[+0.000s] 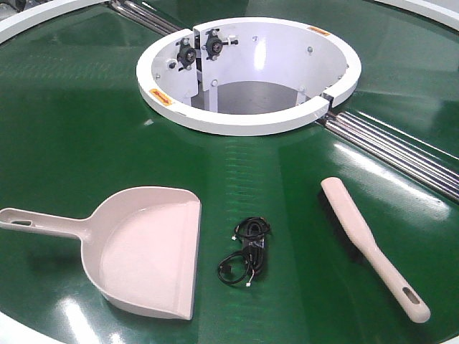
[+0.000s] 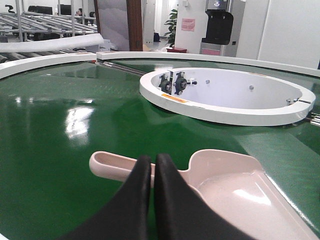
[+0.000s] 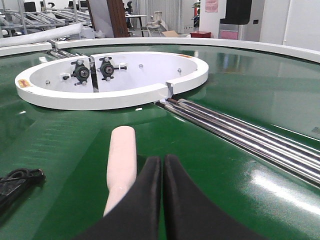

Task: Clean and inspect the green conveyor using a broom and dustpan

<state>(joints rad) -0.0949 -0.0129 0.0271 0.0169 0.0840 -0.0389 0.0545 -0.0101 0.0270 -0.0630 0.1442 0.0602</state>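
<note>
Broom (image 1: 362, 233) and dustpan (image 1: 143, 251) are lying ungrasped near the tabletop (image 1: 72, 129) front edge; left end effector (image 2: 152, 167) and right end effector (image 3: 162, 165) are hovering closed, empty, needing to open.

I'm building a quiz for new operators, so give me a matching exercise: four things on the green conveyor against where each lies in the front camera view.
Things:
1. dustpan
2. black cable bundle
3. broom
4. white ring

Places:
A. far side, centre
B. near side, right
C. near side, left
D. between the two tools

Pairs: 1-C, 2-D, 3-B, 4-A
</note>
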